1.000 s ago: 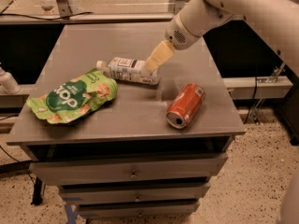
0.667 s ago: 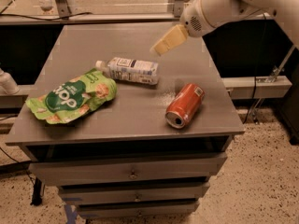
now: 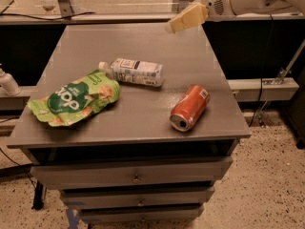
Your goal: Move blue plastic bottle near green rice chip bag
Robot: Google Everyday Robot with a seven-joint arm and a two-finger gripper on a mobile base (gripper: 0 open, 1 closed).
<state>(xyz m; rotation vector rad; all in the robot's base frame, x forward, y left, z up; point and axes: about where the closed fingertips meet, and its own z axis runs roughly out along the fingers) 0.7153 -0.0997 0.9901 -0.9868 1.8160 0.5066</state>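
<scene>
The blue plastic bottle [image 3: 134,71] lies on its side on the grey table, white cap pointing left, its cap end touching the upper right edge of the green rice chip bag [image 3: 74,98]. The bag lies flat at the table's left front. My gripper [image 3: 183,19] hangs in the air above the table's far right part, well up and to the right of the bottle, holding nothing.
A red soda can [image 3: 189,107] lies on its side at the table's right front. The grey table [image 3: 157,42] stands on a drawer unit [image 3: 136,178]. A dark shelf and window frame run behind it. A white object [image 3: 7,82] sits at the far left.
My gripper has lifted away from the bottle's right end and moved up and to the right. The bottle stays lying beside the bag.
</scene>
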